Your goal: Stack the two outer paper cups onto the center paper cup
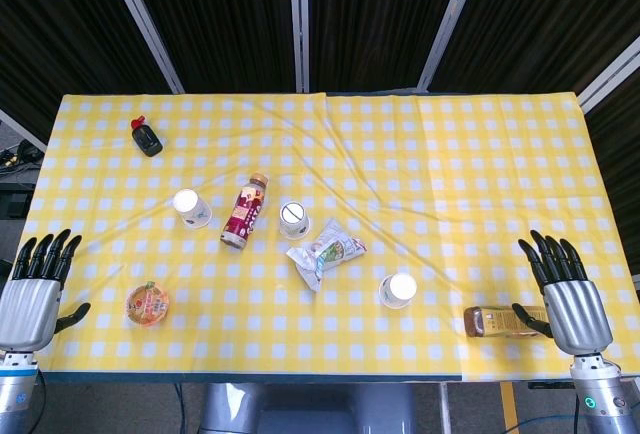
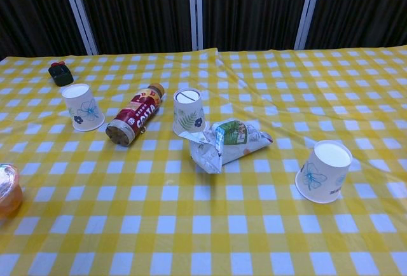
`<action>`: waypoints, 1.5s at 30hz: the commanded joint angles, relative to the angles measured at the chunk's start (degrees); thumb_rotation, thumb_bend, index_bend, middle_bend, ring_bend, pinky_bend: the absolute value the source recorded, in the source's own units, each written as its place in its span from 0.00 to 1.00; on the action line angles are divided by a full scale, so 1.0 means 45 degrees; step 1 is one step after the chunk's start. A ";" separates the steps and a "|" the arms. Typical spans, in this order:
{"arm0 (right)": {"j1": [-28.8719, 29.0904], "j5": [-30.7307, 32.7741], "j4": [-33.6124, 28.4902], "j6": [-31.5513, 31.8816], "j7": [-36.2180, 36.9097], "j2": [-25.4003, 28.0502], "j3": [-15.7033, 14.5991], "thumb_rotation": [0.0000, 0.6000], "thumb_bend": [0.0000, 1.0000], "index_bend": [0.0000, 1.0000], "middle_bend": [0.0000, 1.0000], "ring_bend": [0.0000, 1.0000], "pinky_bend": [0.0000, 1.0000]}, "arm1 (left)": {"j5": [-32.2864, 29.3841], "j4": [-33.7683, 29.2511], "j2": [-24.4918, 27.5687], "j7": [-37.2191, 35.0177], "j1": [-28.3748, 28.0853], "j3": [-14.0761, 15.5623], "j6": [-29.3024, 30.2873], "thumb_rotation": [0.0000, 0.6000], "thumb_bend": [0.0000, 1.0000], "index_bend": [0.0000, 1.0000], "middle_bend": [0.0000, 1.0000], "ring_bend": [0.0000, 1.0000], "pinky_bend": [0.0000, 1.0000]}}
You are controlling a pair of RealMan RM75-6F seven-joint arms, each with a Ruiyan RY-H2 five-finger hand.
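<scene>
Three white paper cups with blue flower prints stand upside down on the yellow checked table. The left cup is at the middle left. The center cup stands beside a lying coffee bottle. The right cup is nearer the front. My left hand hovers at the front left edge, fingers spread, holding nothing. My right hand hovers at the front right edge, fingers spread and empty. Neither hand shows in the chest view.
A coffee bottle lies between the left and center cups. A crumpled snack bag lies just in front of the center cup. A black bottle, an orange jelly cup and a brown bottle by my right hand also lie here.
</scene>
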 commanded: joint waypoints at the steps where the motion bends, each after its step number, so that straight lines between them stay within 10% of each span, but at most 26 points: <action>1: -0.0001 0.0028 -0.0004 -0.0008 -0.0002 0.0004 0.0013 1.00 0.08 0.00 0.00 0.00 0.00 | -0.0014 0.0012 -0.0001 0.0008 -0.0007 -0.0002 -0.0013 1.00 0.02 0.00 0.00 0.00 0.00; 15: 0.0044 0.0030 0.0057 -0.0017 0.0319 -0.0053 0.0064 1.00 0.08 0.01 0.00 0.00 0.00 | -0.0010 -0.0021 -0.0109 -0.0299 -0.0391 -0.0322 -0.0276 1.00 0.02 0.00 0.00 0.00 0.00; 35: 0.0255 0.0560 0.1294 0.0200 0.2059 -0.0442 0.0735 1.00 0.08 0.04 0.00 0.00 0.00 | -0.4310 -0.0339 0.0621 0.1261 -0.4944 -0.3045 -0.6521 1.00 0.18 0.24 0.00 0.00 0.00; 45: 0.0421 0.1296 0.1915 -0.0337 0.2714 -0.0531 0.1042 1.00 0.08 0.05 0.00 0.00 0.00 | -0.6909 0.0831 -0.0274 0.2901 -0.6902 -0.3370 -0.8284 1.00 0.18 0.19 0.00 0.00 0.00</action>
